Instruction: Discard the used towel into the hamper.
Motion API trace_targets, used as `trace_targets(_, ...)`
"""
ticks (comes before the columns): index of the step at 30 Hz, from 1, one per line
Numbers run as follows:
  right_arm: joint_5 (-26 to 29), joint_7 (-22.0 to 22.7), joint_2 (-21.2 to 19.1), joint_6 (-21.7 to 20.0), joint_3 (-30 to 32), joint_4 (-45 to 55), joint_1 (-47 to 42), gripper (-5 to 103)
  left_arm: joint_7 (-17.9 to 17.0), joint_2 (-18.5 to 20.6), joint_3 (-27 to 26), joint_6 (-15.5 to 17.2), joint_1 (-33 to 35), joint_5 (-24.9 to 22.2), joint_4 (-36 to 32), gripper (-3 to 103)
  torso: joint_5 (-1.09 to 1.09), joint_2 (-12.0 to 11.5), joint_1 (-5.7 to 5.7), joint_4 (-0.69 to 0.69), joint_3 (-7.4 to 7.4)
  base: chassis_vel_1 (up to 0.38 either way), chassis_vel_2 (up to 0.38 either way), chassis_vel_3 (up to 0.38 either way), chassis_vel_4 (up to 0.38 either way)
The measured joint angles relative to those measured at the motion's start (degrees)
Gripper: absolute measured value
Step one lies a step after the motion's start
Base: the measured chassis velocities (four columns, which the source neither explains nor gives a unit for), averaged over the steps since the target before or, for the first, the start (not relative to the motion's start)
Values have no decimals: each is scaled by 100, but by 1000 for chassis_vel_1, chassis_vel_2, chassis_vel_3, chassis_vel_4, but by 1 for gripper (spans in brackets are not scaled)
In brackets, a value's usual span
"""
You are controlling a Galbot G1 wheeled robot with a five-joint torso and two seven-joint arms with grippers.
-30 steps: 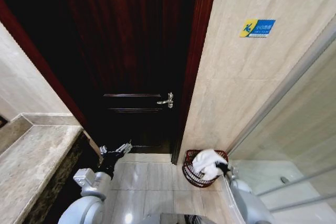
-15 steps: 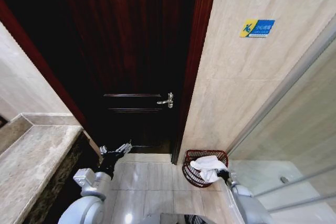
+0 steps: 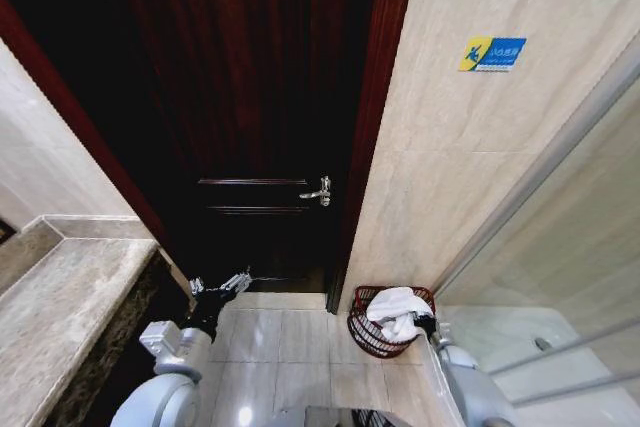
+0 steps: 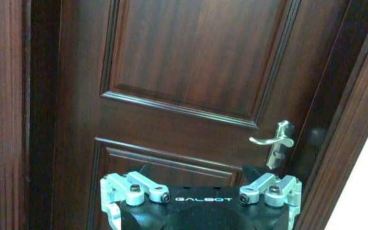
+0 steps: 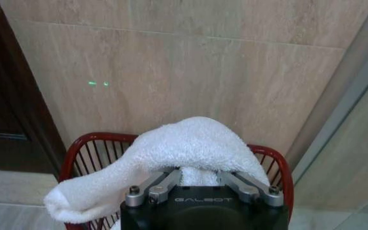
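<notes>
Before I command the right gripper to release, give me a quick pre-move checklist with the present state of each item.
1. Towel over the hamper opening: ok, most of it sits above the red rim.
2. One end of the towel hangs past the rim on the door side: not ok, it may drape outside.
3. Right gripper at the hamper's edge: ok.
4. Right gripper's hold on the towel: ok, the cloth is pinched between the fingers.
5. Hamper upright on the floor by the tiled wall: ok.
6. Left gripper away from the hamper, near the door: ok.
</notes>
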Motion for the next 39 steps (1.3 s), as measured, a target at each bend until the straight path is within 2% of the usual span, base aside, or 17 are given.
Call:
trace_targets(7,35,-19,48,-82,30,-19,-83,12,0,0,0,0,0,0,0,97,0,0,1,1,0,-60,79,62,-65)
trace_targets(10,359,-296,64,54,26,-86,-147,12,0,0,0,0,0,0,0,97,0,0,2,1,0,-111,120,111,-104)
trace_targets(15,392,-286,102,48,34,-177,-173,12,0,0,0,0,-1,0,0,97,3,-2,6,1,2,-74,72,58,-47)
trace_targets(17,147,-144,107,-89,67,-239,-148,12,0,0,0,0,0,0,0,97,-3,-2,3,0,1,0,0,0,0)
trace_targets(19,-293,139,115,-534,136,-259,-93,12,0,0,0,0,0,0,0,97,3,-1,-1,1,0,0,0,0,0)
trace_targets(20,-293,139,115,-534,136,-259,-93,12,0,0,0,0,0,0,0,97,3,-1,-1,1,0,0,0,0,0)
trace_targets(22,-438,395,103,-881,191,-353,10,12,0,0,0,0,0,0,0,97,0,0,-2,0,-1,0,0,0,0)
trace_targets(23,-438,395,103,-881,191,-353,10,12,0,0,0,0,0,0,0,97,0,0,-2,0,-1,0,0,0,0)
trace_targets(25,-367,714,48,-1005,272,-540,143,12,0,-1,0,0,0,0,0,97,1,0,-2,5,-1,0,0,0,0)
trace_targets(27,-342,689,0,-992,277,-517,117,12,0,0,0,0,0,0,0,97,-2,0,-1,0,0,0,0,0,0)
trace_targets(29,-393,500,-9,-879,278,-421,66,12,0,0,0,0,0,0,0,97,-4,0,0,-3,0,0,0,0,0)
trace_targets(30,-401,188,44,-712,278,-375,40,12,0,0,0,0,0,0,0,97,-2,0,1,-2,0,0,0,0,0)
trace_targets(31,-401,188,44,-712,278,-375,40,12,0,0,0,0,0,0,0,97,-2,0,1,-2,0,0,0,0,0)
trace_targets(33,-224,-472,153,-385,256,-378,35,12,0,0,0,0,0,0,0,97,2,0,2,0,0,0,0,0,0)
trace_targets(36,42,-1057,379,-182,210,-247,28,12,0,0,0,0,0,0,0,97,2,0,1,2,0,0,0,0,0)
trace_targets(39,179,-1153,467,-230,186,-216,79,12,0,0,0,0,0,0,0,97,2,0,1,3,0,0,0,0,0)
